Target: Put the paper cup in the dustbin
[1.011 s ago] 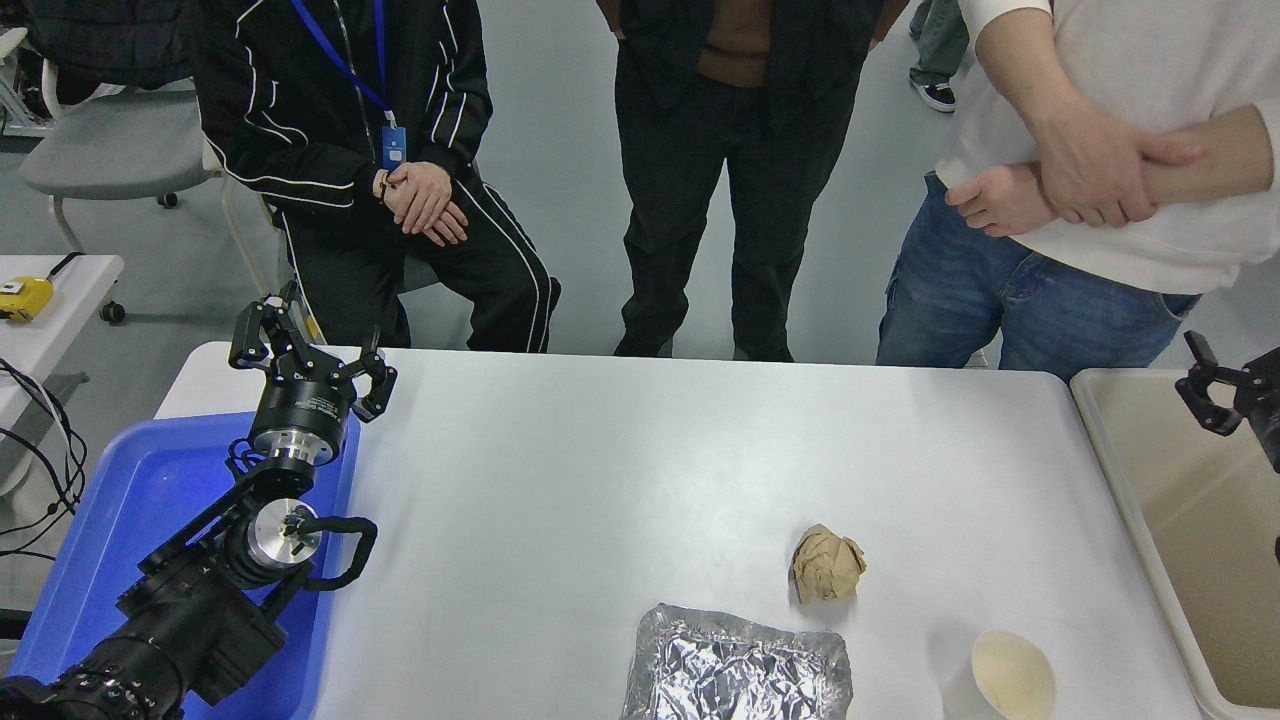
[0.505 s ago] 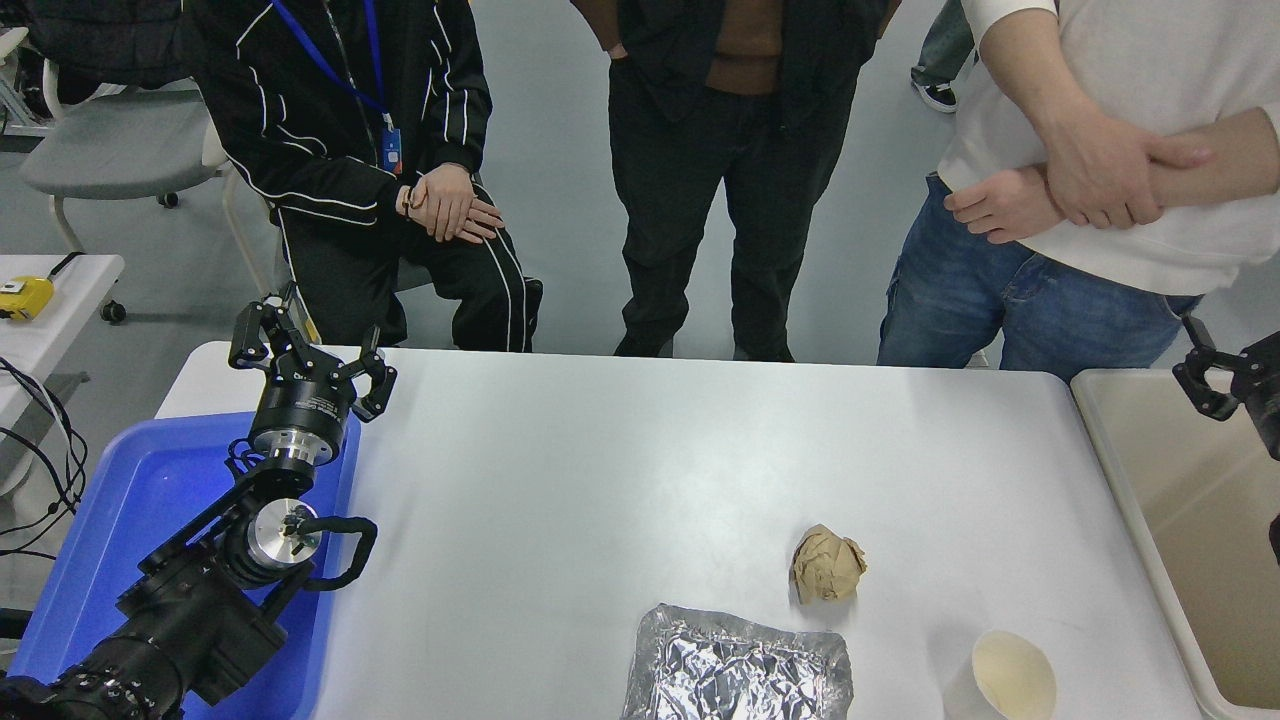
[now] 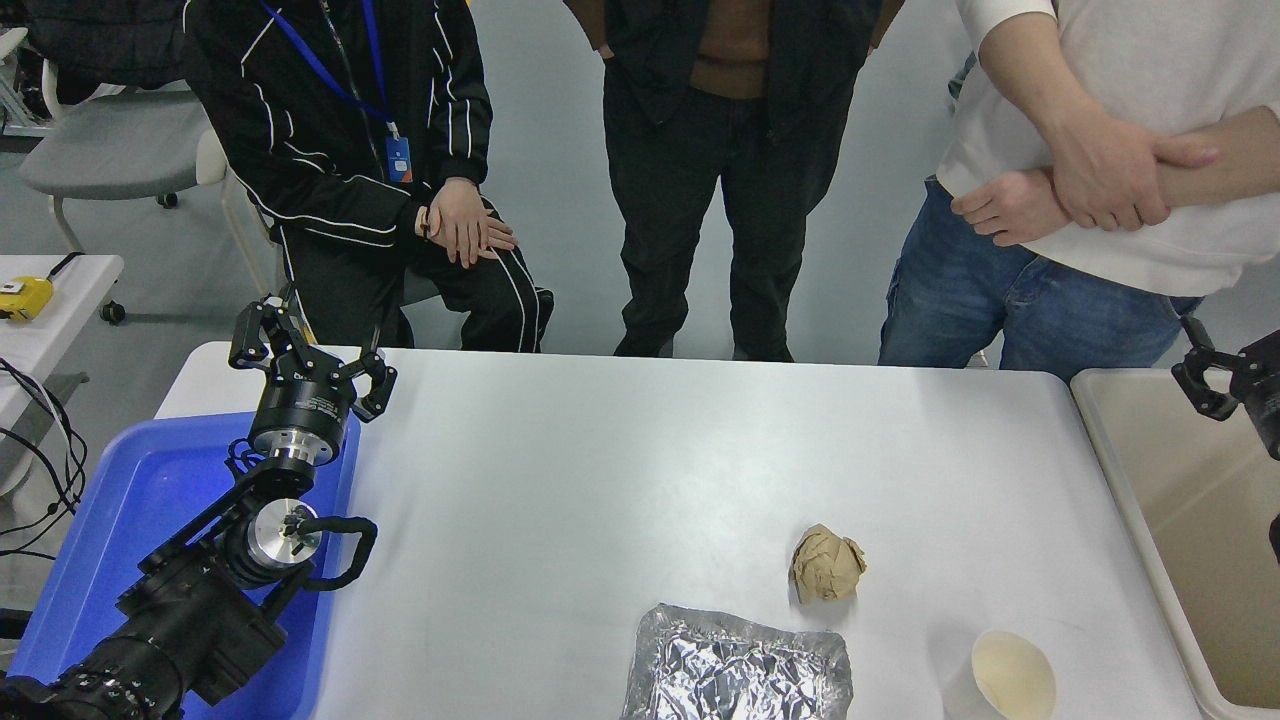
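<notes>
The paper cup (image 3: 1012, 676), white with a cream inside, stands upright at the table's near right edge. The dustbin (image 3: 1112, 470), a large beige tub, stands against the table's right end and is cut off by the picture's right edge. My right gripper (image 3: 1225, 375) comes in at the right edge, above the dustbin's far corner and far behind the cup. Only one splayed finger of it shows; it looks open and empty. My left gripper (image 3: 310, 350) is parked open at the far left, over a blue tray (image 3: 120, 520).
A crumpled brown paper ball (image 3: 827, 564) lies left of and behind the cup. A crinkled foil tray (image 3: 738, 670) lies at the near edge, left of the cup. Three people (image 3: 730, 180) are at the table's far side.
My right gripper has risen slightly at the right edge. The seated person's hands have shifted. The cup, paper ball, foil tray and left arm have not moved.
</notes>
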Available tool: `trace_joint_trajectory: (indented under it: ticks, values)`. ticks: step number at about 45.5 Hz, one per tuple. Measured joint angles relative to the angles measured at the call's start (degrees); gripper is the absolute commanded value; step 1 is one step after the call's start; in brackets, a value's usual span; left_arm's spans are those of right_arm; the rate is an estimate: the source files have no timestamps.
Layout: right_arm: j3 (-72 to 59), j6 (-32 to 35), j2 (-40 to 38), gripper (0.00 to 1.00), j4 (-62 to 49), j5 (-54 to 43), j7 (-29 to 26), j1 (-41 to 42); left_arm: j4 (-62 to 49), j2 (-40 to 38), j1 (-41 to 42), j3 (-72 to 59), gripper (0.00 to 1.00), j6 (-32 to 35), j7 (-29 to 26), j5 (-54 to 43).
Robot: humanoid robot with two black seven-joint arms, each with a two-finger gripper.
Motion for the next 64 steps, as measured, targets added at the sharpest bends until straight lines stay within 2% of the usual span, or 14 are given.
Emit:
trace_joint_trajectory:
  ticks: [39,56,64]
  values:
    - [-0.85,0.55,-3.35,1.00,1.47,-3.44,-0.05,-3.29,0.00,0.00,0.00,0.00,1.00,0.00,-0.05,-0.02]
    - [-10.74,0.61,-13.67,1.00,10.56,-11.55,0.04,-3.27,0.00,0.00,0.00,0.01,1.00,-0.01,-0.02,-0.01]
    - [-14.31,0.62,-19.17,1.00,16.26,-20.31,0.09,-1.16,0.00,0.00,0.00,0.01,1.00,-0.01,-0.02,0.00]
